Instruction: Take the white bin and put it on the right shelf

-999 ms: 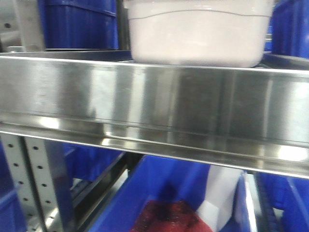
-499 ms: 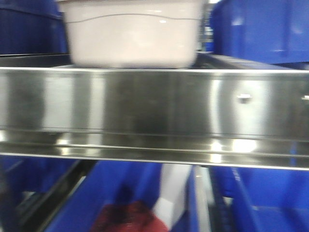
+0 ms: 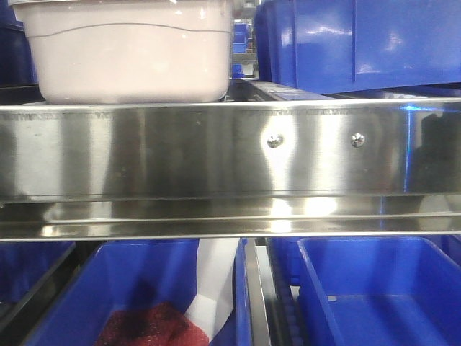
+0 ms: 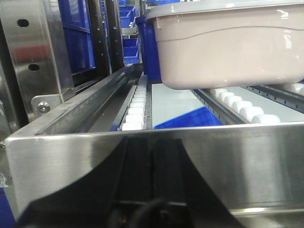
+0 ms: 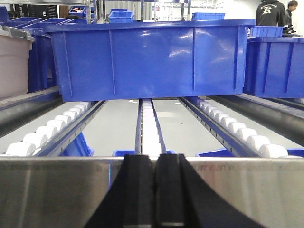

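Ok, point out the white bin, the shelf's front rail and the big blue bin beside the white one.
white bin (image 3: 130, 61): front view, on its front wall below the wavy line.
front rail (image 3: 180, 151): front view, on the brushed steel left of the screws.
blue bin (image 5: 152, 59): right wrist view, on its front wall.

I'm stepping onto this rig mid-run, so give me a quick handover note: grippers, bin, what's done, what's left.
Left gripper: fingers shut, empty, facing the shelf rail.
Right gripper: shut, empty.
White bin: on the shelf rollers, untouched, with a blue bin on the lane to its right.
Done: nothing grasped.
Left: grab the white bin and place it on the right shelf.
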Robot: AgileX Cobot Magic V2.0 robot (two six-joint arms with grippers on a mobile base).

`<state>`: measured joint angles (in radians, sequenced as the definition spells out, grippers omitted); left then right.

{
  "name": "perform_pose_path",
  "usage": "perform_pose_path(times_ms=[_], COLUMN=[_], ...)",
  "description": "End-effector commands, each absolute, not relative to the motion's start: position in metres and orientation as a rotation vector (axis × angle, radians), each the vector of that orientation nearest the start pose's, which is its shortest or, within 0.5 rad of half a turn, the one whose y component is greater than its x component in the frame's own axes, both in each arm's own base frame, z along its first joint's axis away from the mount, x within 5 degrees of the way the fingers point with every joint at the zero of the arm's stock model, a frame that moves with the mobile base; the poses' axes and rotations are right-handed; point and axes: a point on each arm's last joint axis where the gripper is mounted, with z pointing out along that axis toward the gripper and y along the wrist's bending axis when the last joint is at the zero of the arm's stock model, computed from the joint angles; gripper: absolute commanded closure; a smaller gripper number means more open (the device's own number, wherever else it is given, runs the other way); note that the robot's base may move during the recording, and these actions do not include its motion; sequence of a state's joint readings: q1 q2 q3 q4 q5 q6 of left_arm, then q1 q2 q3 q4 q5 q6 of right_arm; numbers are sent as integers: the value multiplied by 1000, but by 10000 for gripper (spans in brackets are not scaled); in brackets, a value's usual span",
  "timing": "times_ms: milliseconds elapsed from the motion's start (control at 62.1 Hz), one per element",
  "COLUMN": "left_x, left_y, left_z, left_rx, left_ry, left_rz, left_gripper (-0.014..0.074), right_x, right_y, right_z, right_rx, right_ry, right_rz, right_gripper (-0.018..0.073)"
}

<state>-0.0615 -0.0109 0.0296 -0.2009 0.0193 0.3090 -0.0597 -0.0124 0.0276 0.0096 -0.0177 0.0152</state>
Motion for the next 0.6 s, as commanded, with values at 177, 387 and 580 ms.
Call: perform_pose_path(times_ms=[177,387,580], left_x=[56,56,56], left_y=[-2,-2,-2], left_z=[208,208,208], left_rx=[105,105,105], left_ry=[1427,1427,1427], left_rz=[38,38,38], left_gripper=[713,713,713], right_x=[54,54,54], right_y=[-4,-4,-4], right_z=[215,215,215], right_rx=[62,62,62], right_ry=[1381,1381,1381], right_rz=[-39,-39,-39], right_gripper=[482,482,482])
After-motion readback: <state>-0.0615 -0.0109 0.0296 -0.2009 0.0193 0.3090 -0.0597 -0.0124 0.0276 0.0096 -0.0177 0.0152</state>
